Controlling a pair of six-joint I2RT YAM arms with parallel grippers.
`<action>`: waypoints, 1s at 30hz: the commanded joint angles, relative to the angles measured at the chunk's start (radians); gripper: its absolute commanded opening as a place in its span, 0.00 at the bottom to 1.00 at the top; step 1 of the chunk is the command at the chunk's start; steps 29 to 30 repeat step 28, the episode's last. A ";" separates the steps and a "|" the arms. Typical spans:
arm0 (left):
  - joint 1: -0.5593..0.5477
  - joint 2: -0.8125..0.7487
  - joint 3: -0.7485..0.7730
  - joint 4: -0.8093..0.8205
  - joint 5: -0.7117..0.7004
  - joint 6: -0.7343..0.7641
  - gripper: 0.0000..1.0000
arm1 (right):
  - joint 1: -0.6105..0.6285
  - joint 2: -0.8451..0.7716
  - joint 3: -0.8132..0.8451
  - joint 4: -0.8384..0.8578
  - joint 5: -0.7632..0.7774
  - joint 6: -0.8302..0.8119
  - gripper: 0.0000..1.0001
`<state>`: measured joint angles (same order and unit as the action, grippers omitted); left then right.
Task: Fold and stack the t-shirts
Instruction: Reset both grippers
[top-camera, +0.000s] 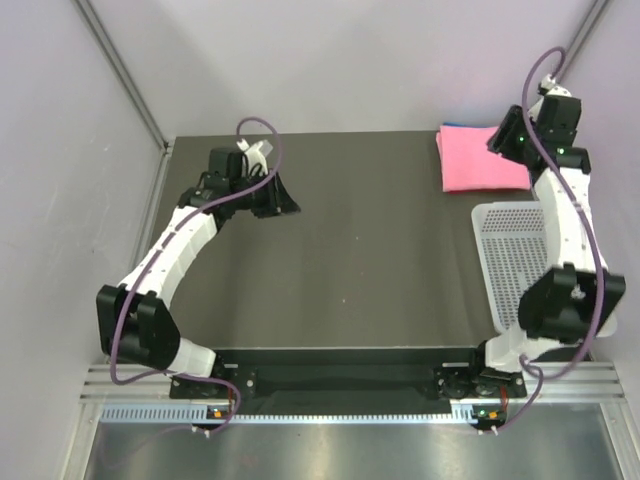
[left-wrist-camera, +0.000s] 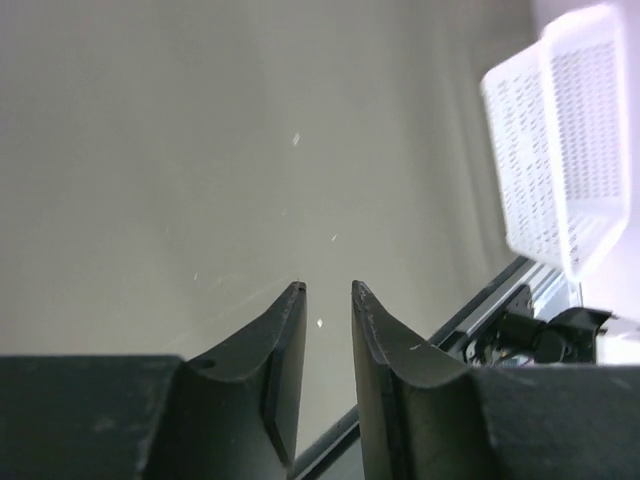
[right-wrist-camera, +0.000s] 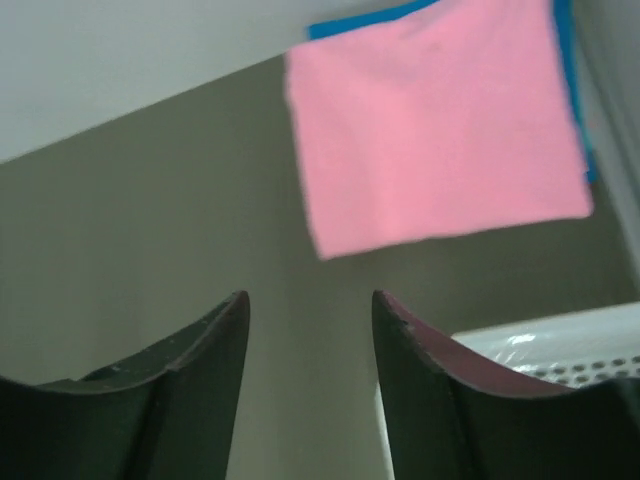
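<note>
A folded light pink t-shirt (top-camera: 478, 160) lies at the table's back right corner, on top of a bright blue t-shirt that shows only as a thin edge (top-camera: 458, 127). The right wrist view has the pink t-shirt (right-wrist-camera: 440, 130) ahead of the fingers, with the blue edge (right-wrist-camera: 355, 22) at its far side. My right gripper (top-camera: 503, 142) (right-wrist-camera: 310, 297) hovers over the pink shirt's right side, open and holding nothing. At the back left my left gripper (top-camera: 285, 200) (left-wrist-camera: 328, 287) hangs over bare table, its jaws a narrow gap apart with nothing between them.
A white plastic mesh basket (top-camera: 515, 265) stands along the table's right edge, just in front of the shirts. It also shows in the left wrist view as the basket (left-wrist-camera: 570, 150) and in the right wrist view by its rim (right-wrist-camera: 560, 345). Walls close in at the back and sides.
</note>
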<state>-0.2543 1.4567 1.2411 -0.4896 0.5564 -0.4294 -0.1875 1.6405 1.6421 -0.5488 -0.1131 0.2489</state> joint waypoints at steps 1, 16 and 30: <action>0.003 -0.105 0.086 0.057 -0.016 -0.008 0.31 | 0.124 -0.213 -0.125 -0.080 -0.059 0.052 0.54; 0.001 -0.550 -0.224 0.272 -0.033 -0.048 0.99 | 0.293 -0.993 -0.642 -0.097 -0.192 0.131 1.00; 0.001 -0.607 -0.247 0.215 -0.027 -0.029 0.99 | 0.295 -1.030 -0.622 -0.076 -0.132 0.151 1.00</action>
